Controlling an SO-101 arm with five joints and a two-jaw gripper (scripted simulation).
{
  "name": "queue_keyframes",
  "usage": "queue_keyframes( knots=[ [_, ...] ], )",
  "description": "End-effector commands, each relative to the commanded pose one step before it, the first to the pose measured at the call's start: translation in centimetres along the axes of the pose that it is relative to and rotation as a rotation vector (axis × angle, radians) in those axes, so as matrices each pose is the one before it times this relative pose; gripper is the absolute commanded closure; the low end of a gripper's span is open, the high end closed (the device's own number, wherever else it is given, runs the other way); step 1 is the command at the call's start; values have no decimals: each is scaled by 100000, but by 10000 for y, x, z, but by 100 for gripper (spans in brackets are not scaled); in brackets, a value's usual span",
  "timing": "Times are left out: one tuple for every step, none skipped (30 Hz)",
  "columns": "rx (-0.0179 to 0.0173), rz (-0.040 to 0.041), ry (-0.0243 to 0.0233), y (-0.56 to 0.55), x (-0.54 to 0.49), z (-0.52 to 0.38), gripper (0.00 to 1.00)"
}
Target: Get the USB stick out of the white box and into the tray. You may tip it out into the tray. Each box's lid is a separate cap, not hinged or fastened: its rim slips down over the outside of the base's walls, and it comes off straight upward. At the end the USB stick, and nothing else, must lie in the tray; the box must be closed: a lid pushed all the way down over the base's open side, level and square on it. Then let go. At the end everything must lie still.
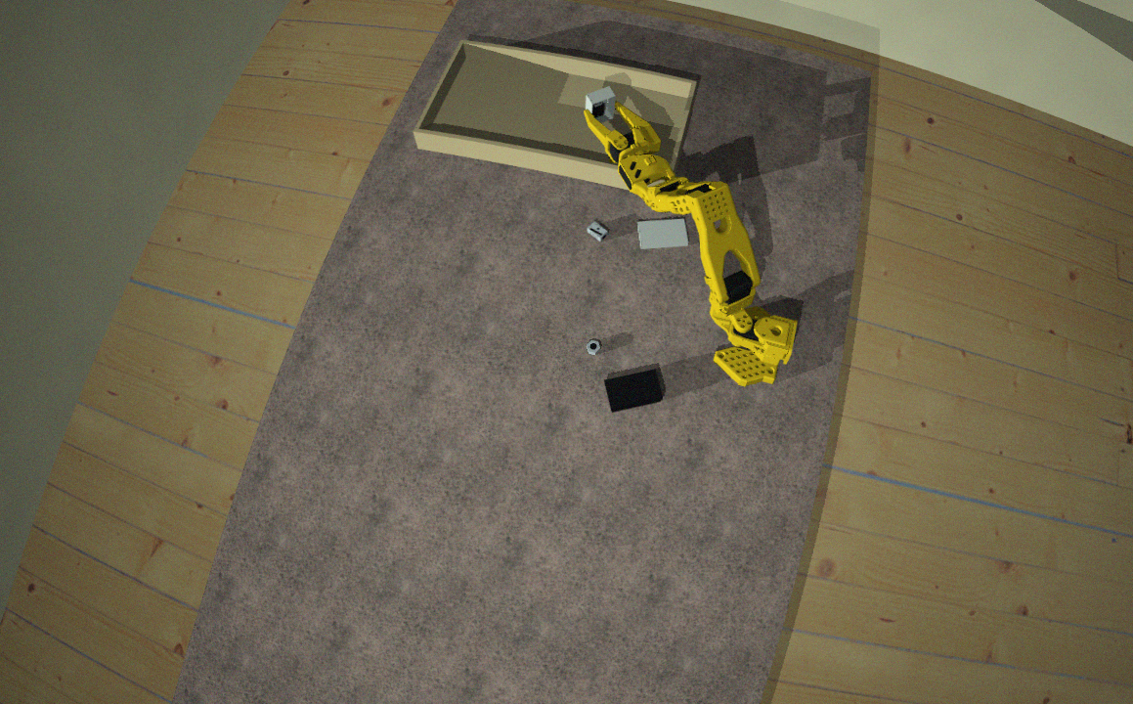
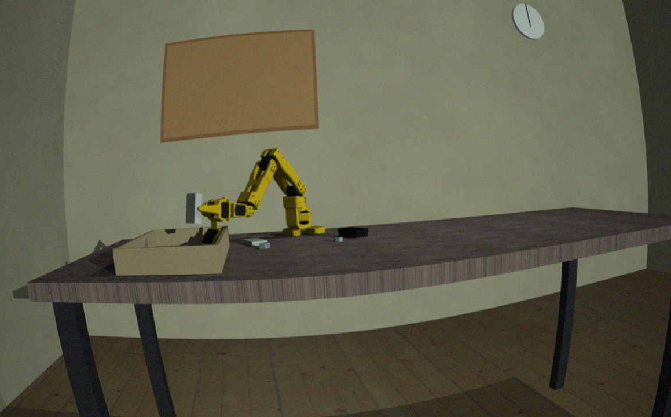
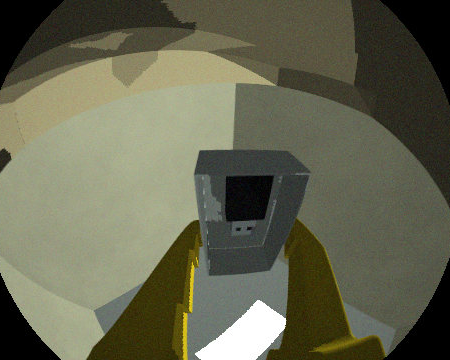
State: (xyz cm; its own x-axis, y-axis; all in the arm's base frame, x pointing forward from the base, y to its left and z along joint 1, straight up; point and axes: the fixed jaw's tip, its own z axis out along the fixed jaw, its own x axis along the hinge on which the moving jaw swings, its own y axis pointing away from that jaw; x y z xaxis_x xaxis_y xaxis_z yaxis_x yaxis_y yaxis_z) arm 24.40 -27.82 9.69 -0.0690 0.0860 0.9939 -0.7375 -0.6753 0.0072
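My gripper point(image 1: 602, 110) point(image 2: 200, 208) point(image 3: 246, 221) is shut on the white box's base point(image 1: 601, 93) point(image 2: 194, 208) point(image 3: 245, 162), its fingers on two opposite side walls. The base is tipped up on end in the air above the tray point(image 1: 508, 158) point(image 2: 172, 260), its open side facing back toward the gripper. The USB stick point(image 3: 249, 198), black with a pale metal plug, is still inside the base, plug end down in the wrist view. The white lid point(image 1: 662, 234) point(image 2: 256, 242) lies on the table beside the tray, near the arm. No object shows on the visible tray floor.
A small grey metal piece point(image 1: 596, 230) point(image 2: 264, 245) lies close to the lid. A small round grey piece point(image 1: 592, 346) point(image 2: 338, 239) and a black box point(image 1: 633, 389) point(image 2: 352, 234) stand farther along the table, near the arm's base.
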Motion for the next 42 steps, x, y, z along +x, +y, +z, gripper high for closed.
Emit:
queue_keyframes(
  knots=[
    [792, 1457, 6445, -2955, 17849, 1854, 79],
    [0, 0, 0, 0, 0, 0, 79],
    [0, 0, 0, 0, 0, 0, 79],
    [0, 0, 0, 0, 0, 0, 79],
    [0, 0, 0, 0, 0, 0, 79],
    [0, 0, 0, 0, 0, 0, 79],
    [0, 0, 0, 0, 0, 0, 79],
    [0, 0, 0, 0, 0, 0, 79],
    [0, -2, 3, 2, 4, -4, 79],
    [0, 3, 19, 0, 13, -23, 79],
    [0, 0, 50, -1, 39, -46, 79],
    [-3, 6, 94, 4, 65, -86, 79],
    [1, 3, 141, 4, 104, -132, 79],
    [-2, 9, 198, 9, 144, -184, 79],
    [-2, 8, 251, 8, 177, -235, 79],
    [-1, 11, 308, 13, 230, -292, 79],
    [-1, 11, 358, 12, 264, -343, 79],
    [-1, 17, 412, 17, 306, -393, 79],
    [-1, 14, 452, 16, 340, -431, 79],
    [-4, 17, 487, 21, 370, -476, 79],
    [0, 20, 515, 15, 399, -502, 79],
    [-3, 17, 537, 20, 416, -529, 79],
    [0, 20, 544, 20, 432, -537, 79],
    [0, 0, 0, 0, 0, 0, 79],
    [0, 0, 0, 0, 0, 0, 79],
    [-2, 20, 544, 20, 432, -544, 79],
    [-3, 20, 537, 14, 437, -540, 79],
    [0, 17, 515, 20, 426, -520, 79],
    [0, 17, 487, 15, 403, -496, 79],
    [-4, 17, 452, 15, 385, -466, 79],
    [-1, 14, 412, 16, 347, -420, 79],
    [2, 11, 358, 11, 308, -374, 79],
    [-1, 11, 308, 12, 267, -317, 79],
    [-2, 8, 251, 7, 221, -267, 79],
    [1, 6, 198, 8, 173, -205, 79],
    [-2, 6, 141, 3, 124, -143, 79],
    [1, 3, 94, 4, 83, -100, 79],
    [0, 3, 50, -1, 48, -55, 79],
    [0, 0, 19, 0, 15, -23, 79],
    [0, 0, 3, 0, 0, 0, 79],
    [0, 0, 0, 0, 0, 0, 79],
    [0, 0, 0, 0, 0, 0, 79]
  ],
)
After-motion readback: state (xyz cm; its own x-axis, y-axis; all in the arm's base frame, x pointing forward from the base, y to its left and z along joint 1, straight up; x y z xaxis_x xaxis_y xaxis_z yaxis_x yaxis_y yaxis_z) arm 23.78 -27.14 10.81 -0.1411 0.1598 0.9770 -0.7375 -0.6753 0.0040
